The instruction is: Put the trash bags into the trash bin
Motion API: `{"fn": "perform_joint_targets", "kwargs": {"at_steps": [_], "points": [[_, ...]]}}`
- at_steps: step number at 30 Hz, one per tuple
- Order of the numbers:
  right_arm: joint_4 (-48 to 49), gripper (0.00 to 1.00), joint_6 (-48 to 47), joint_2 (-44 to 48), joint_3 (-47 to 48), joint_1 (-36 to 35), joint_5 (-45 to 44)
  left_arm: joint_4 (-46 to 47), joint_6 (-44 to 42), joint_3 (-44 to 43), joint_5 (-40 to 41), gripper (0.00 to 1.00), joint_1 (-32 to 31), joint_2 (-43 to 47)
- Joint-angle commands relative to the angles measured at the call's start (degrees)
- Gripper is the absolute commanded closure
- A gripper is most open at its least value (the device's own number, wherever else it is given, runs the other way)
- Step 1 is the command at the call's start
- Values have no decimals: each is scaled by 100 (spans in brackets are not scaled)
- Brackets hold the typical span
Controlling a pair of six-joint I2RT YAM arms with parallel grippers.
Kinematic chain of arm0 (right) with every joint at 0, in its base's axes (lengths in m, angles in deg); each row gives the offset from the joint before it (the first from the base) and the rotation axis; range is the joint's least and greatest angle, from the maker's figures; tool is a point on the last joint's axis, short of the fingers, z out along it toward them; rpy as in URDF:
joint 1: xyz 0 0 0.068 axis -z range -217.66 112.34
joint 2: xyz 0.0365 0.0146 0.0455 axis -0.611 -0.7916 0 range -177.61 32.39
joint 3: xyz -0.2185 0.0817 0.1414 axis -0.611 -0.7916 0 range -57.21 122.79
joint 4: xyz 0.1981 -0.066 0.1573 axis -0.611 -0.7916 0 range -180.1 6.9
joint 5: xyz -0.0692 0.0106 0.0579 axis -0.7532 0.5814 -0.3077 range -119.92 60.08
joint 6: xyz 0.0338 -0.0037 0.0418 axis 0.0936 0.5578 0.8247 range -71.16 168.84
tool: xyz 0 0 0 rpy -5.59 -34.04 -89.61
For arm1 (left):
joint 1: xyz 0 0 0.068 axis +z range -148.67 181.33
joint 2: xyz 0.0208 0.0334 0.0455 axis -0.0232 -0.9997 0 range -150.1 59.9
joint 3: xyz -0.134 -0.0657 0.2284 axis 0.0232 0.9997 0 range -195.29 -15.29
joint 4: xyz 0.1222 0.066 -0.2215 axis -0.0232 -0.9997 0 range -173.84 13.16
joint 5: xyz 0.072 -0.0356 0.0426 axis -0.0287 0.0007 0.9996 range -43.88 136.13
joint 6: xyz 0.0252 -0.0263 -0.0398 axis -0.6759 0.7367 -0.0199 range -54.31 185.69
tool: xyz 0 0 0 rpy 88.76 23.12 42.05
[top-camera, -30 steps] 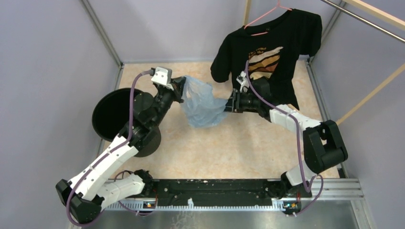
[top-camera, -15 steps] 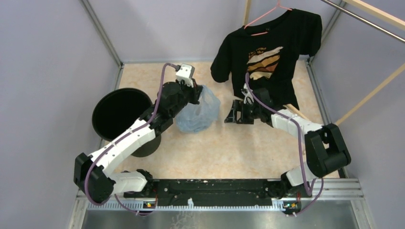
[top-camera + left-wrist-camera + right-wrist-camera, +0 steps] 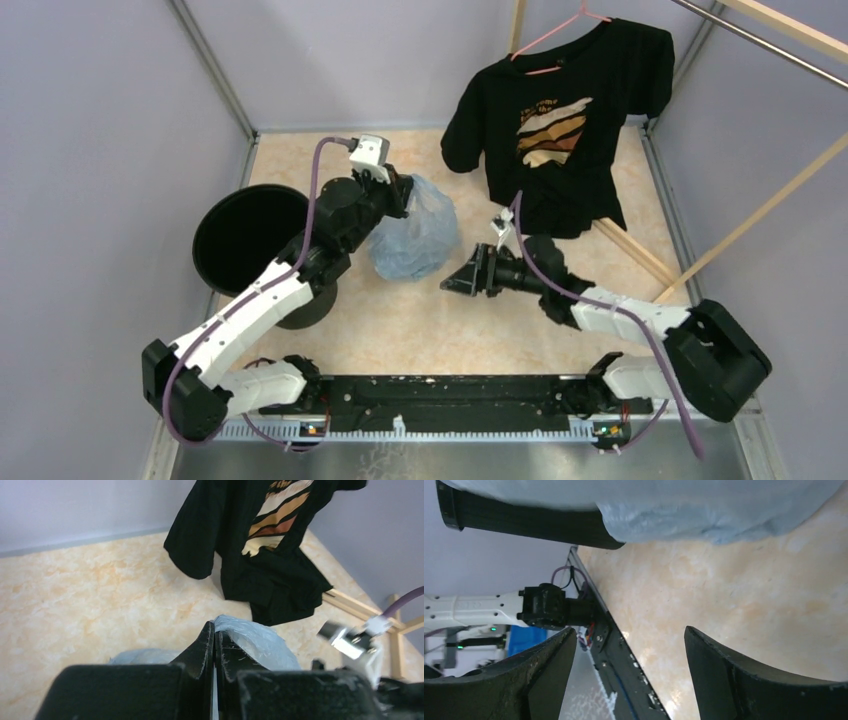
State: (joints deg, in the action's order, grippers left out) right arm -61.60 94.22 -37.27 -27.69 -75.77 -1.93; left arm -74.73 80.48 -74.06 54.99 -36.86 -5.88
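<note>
The pale-blue trash bag (image 3: pixel 415 240) hangs bunched from my left gripper (image 3: pixel 400 192), just right of the round black trash bin (image 3: pixel 240 235). In the left wrist view my left gripper (image 3: pixel 215 630) is shut on a fold of the bag (image 3: pixel 262 640). My right gripper (image 3: pixel 455 280) is open and empty, low over the table to the right of the bag, pointing at it. In the right wrist view the open gripper (image 3: pixel 629 650) faces the bag (image 3: pixel 704 505) and the bin's black wall (image 3: pixel 524 525) behind it.
A black printed T-shirt (image 3: pixel 560 110) hangs on a pink hanger at the back right, also in the left wrist view (image 3: pixel 250 540). Wooden rack bars (image 3: pixel 630 250) run along the right. Grey walls (image 3: pixel 100 150) enclose the table. The black base rail (image 3: pixel 450 395) runs along the near edge.
My right gripper has let go of the bag, opened and drawn back toward the near side. The bag now hangs from my left gripper alone, which moved right and then slightly back toward the bin.
</note>
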Motion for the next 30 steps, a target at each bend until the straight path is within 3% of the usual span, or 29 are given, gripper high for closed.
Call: {"fn": "perform_joint_targets", "kwargs": {"at_steps": [1, 6, 12, 15, 18, 21, 26, 30], "points": [[3540, 23, 1952, -768, -351, -505, -609, 808, -231, 247, -250, 94, 5, 406], [4379, 26, 1967, -1817, 133, -336, -1301, 928, -230, 313, -450, 94, 5, 440], [4145, 28, 1729, -3061, 1483, 897, -437, 965, 68, 330, -849, 95, -34, 201], [3174, 29, 1460, -3367, 2261, 1271, 347, 994, 297, 322, -1312, 96, -101, -19], [1465, 29, 510, -3268, 2728, 1341, 636, 1018, 370, 250, -1711, 95, -262, -293], [-181, 28, -500, -2794, 2745, 1353, 255, 879, 211, 110, -1788, 83, -492, -480], [-1997, 23, -1329, -1799, 1992, 1584, -1044, 978, -148, 162, -1792, 27, -822, -434], [-2788, 20, -1605, -939, 1415, 1948, -1583, 989, -449, 191, -1637, 5, -958, -248]]}}
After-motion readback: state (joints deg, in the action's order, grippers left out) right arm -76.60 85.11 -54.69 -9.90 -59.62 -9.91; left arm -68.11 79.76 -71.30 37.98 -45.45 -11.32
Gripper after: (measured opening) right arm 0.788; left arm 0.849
